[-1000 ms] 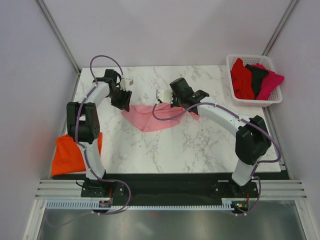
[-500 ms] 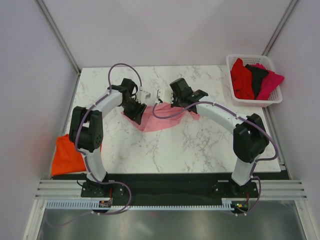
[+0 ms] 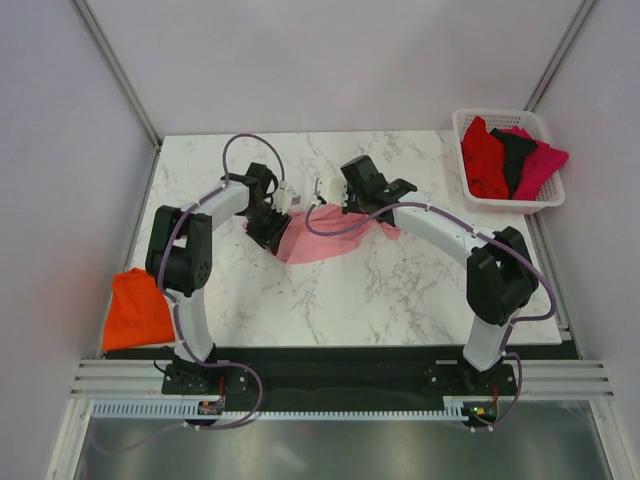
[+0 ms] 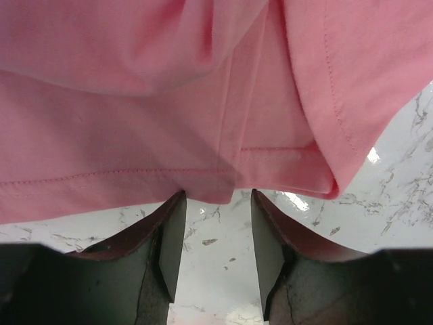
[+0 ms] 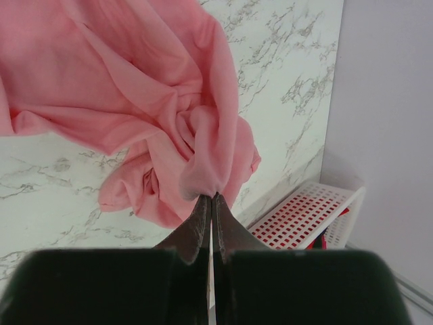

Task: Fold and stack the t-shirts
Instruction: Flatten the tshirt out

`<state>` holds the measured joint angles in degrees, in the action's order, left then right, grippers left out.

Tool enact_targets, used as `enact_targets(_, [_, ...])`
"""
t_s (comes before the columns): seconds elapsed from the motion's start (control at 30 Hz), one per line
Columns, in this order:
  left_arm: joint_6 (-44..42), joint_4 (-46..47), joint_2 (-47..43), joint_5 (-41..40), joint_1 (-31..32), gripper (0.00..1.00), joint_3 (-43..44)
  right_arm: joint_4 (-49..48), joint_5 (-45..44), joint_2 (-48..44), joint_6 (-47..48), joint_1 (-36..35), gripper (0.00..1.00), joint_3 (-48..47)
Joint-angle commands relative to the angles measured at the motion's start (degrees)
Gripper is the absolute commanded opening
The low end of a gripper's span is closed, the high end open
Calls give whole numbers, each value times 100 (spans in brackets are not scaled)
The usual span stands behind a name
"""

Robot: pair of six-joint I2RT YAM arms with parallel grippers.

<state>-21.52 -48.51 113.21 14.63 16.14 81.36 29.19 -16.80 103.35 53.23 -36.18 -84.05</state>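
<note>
The pink t-shirt (image 3: 325, 240) lies crumpled mid-frame on the marble table (image 3: 400, 290). Its upper edge is hidden beneath my grippers, and I cannot make out the sleeves or neckline. My right gripper (image 5: 211, 198) is pinched tight on a bunched fold. My left gripper (image 4: 216, 198) has its jaws apart, just short of a stitched hem.

Overhead and wrist close-ups share pink shirt (image 3: 322, 243).
</note>
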Motion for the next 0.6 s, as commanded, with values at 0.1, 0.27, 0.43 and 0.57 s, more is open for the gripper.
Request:
enact_targets(0.1, [-160,0,245,-154,21,37,187,-80,45,10,-120,24,0,-182])
enact_targets(0.27, [-125,-9,263,-154,29,21,204,-80,45,1,-129,32,0,-173])
enact_targets(0.43, [-160,-44,123,-224,21,2,213,-80,27,1,-129,32,0,-155])
enact_targets(0.57, [-422,-237,-360,-452,-6,2,327,-115,-69,1,-181,103,0,-191])
